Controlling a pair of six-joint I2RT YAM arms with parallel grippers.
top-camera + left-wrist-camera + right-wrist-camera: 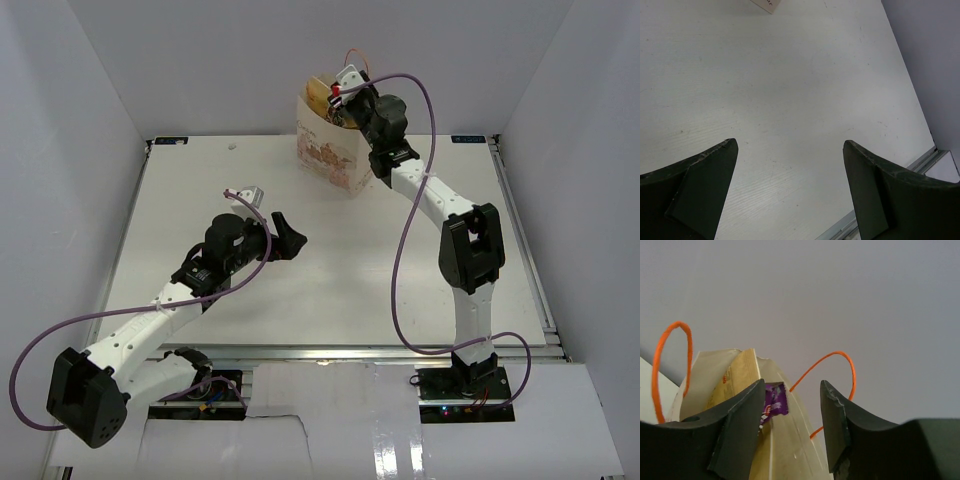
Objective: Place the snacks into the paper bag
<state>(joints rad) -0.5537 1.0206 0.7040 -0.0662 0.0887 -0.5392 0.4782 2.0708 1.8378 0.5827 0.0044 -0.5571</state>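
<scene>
Presently: right gripper (347,92), jaws parted to a moderate gap, poised at the mouth of the paper bag (325,150). Dark purple bar (775,400) sits just beside one finger, inside the bag's mouth; the other finger stands clear of it. Yellow-tan chip bag (737,372) is upright in the same bag, next to the bar. Orange cord handles (840,353) arch up on either side of the gripper. The bag stands upright near the far edge of the white bench (330,290). Left gripper (285,235), jaws spread wide, holds nothing; it hangs over bare bench, well apart from the bag.
</scene>
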